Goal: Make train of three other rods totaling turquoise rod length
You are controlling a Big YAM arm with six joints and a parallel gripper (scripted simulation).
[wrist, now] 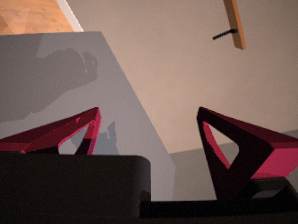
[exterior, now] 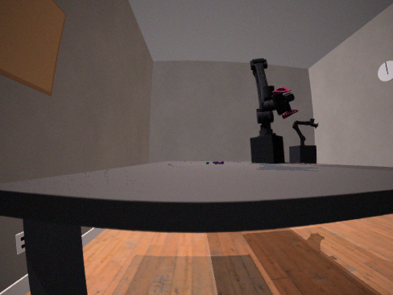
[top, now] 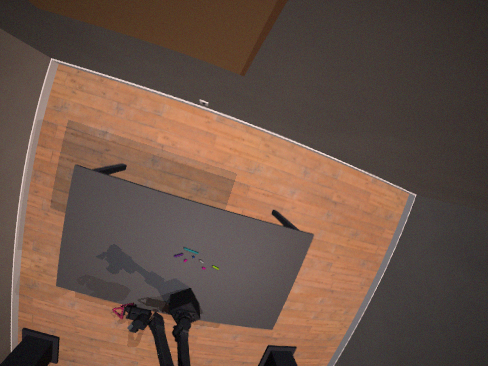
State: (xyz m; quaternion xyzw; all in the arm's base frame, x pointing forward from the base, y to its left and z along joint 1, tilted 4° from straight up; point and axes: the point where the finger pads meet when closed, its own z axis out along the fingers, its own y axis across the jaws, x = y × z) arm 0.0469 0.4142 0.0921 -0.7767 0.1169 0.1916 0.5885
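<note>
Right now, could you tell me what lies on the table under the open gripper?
Nothing: the open gripper hangs high near the table edge, only shadow beneath. The turquoise rod and other rods lie apart, mid-table.

Bare room: wood floor (top: 310,190), table (top: 150,220)

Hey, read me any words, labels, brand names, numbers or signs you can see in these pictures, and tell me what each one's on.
None can be read.
The round white disc on the wall has one dark line, no digits.
The orange panel is blank.
The rods and gripper show no markings.
</note>
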